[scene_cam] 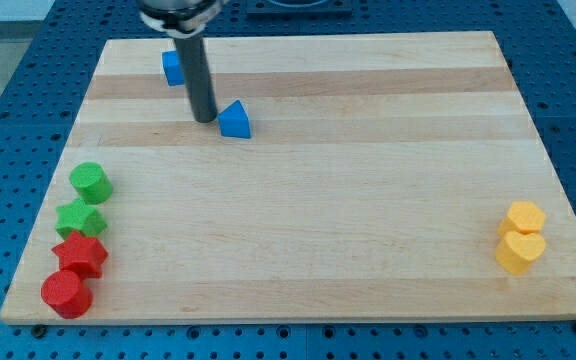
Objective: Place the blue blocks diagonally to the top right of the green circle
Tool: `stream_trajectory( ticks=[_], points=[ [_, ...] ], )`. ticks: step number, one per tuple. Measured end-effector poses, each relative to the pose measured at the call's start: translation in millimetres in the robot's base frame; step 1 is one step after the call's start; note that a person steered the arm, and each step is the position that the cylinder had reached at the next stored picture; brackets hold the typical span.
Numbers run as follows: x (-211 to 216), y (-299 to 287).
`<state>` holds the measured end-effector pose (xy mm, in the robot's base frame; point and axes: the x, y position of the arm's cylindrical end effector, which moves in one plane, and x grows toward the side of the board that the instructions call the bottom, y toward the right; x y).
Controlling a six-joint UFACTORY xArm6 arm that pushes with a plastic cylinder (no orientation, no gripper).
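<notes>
Resting on the pale wooden surface (368, 200) just left of the blue triangular block (235, 120), with the blue square block (173, 67) behind, my tip (205, 119), a jawless rod, should push gently, centred, toward the spot up-right of the green circle (90, 182).

My tip (205, 119) sits just left of the blue triangle (235, 121), the blue cube (173, 67) partly behind the rod

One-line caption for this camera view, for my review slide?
My tip rests just left of the blue triangle, the blue cube behind the rod, a short way up and to the right of the green circle.
</notes>
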<state>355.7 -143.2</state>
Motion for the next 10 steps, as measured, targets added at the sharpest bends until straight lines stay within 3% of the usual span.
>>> stream_trajectory(
  ticks=[2,4,6,7,8,9,10],
  points=[
    [-30,-82],
    [-58,-45],
    [-61,-79],
    [-135,-112],
    [-152,-95],
    [-151,-95],
    [-103,-59]
  ],
)
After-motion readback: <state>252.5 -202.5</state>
